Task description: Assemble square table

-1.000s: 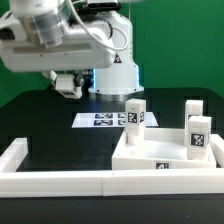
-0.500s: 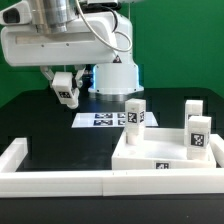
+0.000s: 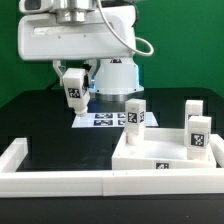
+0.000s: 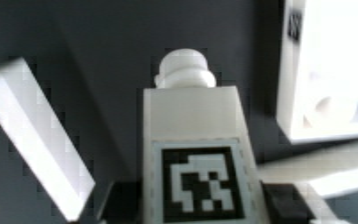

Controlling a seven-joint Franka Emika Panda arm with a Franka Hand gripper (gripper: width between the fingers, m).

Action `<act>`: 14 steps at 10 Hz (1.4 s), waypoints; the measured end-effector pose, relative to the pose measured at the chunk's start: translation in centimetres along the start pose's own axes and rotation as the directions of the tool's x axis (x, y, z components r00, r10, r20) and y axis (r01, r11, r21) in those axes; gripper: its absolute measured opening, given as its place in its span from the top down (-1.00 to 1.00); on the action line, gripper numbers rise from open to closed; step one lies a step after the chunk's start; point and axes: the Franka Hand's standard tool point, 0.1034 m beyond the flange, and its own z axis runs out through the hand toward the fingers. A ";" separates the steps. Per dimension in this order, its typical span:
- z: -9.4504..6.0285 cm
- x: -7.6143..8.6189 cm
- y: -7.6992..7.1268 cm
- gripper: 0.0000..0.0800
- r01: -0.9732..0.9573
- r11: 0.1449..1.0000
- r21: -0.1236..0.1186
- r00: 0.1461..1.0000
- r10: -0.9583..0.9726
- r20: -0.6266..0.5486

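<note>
Wrist view shows the fingers (image 4: 190, 205) pinching a short white tagged plastic leg block (image 4: 194, 140); carried tilted above the black worktop (image 3: 40, 118), it might miss the slab's (image 3: 160, 155) corner hole.

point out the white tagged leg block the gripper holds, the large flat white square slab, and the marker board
white tagged leg block (image 3: 74, 90), exterior view, tagged face
large flat white square slab (image 3: 150, 152), exterior view, bare top
marker board (image 3: 103, 120), exterior view, printed tags
</note>
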 end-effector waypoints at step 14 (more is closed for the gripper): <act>1.9 0.8 -6.7 0.27 -0.028 1.000 0.009 0.957 0.030 -0.288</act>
